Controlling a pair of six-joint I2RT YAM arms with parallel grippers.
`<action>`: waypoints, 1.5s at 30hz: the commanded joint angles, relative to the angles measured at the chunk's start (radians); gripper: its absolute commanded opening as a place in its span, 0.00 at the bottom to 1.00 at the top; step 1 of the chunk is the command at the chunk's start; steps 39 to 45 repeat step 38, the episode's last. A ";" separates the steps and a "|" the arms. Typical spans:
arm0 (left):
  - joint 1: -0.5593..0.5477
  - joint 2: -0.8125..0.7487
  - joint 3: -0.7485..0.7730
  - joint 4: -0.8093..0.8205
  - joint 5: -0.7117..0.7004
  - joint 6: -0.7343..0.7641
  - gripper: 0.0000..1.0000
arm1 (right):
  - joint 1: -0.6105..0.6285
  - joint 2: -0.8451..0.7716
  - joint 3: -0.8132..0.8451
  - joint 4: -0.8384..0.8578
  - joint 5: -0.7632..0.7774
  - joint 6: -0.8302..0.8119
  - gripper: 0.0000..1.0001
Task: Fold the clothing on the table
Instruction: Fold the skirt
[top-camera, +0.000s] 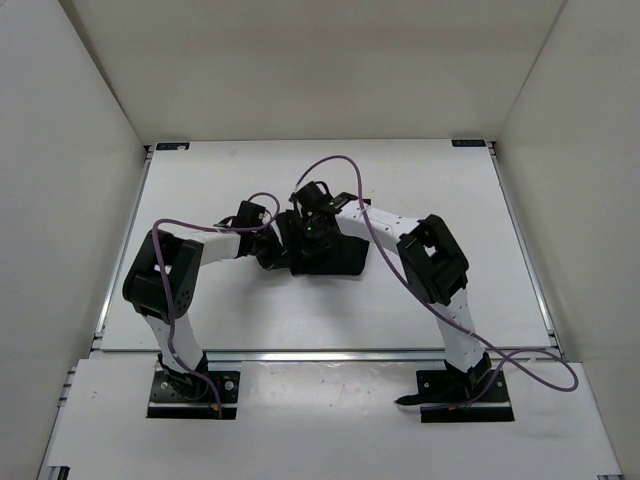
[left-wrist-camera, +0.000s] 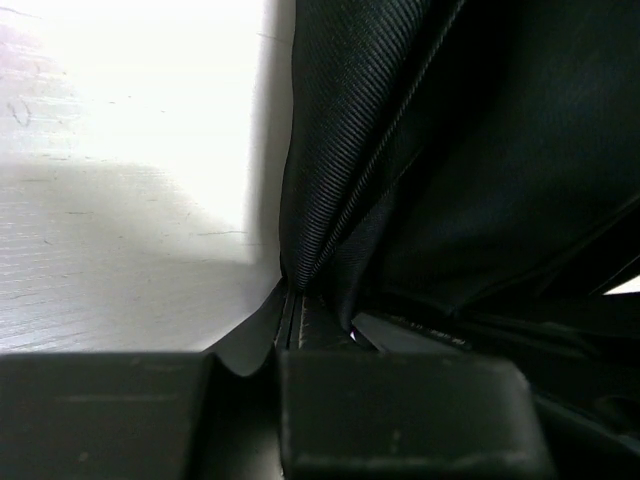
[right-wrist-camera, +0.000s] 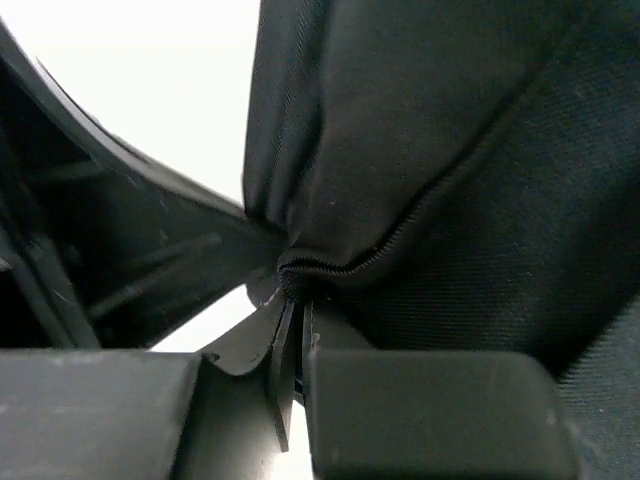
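From above, you have the clothing (top-camera: 335, 258) bunched into a compact black heap near the middle of the counter (top-camera: 200, 180), with white surface showing all around it. Your left end effector (top-camera: 262, 240) sits at the heap's 9 o'clock edge and your right end effector (top-camera: 312, 222) at almost the same spot, the two close together with both arms bent inward toward the heap. In your left wrist view, the left end effector (left-wrist-camera: 285, 300) is clenched on a fold of the clothing (left-wrist-camera: 450, 200). The ribbed black fabric rises from the pinch toward 12 o'clock and fills the right side, with bright counter (left-wrist-camera: 120, 200) on the left. In your right wrist view, the right end effector (right-wrist-camera: 290, 285) is likewise clamped onto the clothing (right-wrist-camera: 450, 150). A seam edge runs into the pinch from 3 o'clock, and gathered cloth fans up and to the right. A strip of white counter (right-wrist-camera: 170, 80) shows at 11 o'clock. A purple cable (top-camera: 340, 160) arches over the right arm at the heap's 12 o'clock side.
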 joint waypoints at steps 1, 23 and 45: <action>0.002 0.008 -0.010 -0.095 0.016 0.054 0.05 | 0.020 0.044 0.088 0.025 0.062 -0.035 0.00; 0.169 -0.187 -0.028 -0.216 0.119 0.089 0.50 | -0.044 -0.250 0.154 -0.399 0.335 0.013 0.95; 0.140 -0.366 -0.071 -0.262 0.059 0.086 0.49 | -0.252 -0.493 0.005 -0.435 0.300 -0.142 0.99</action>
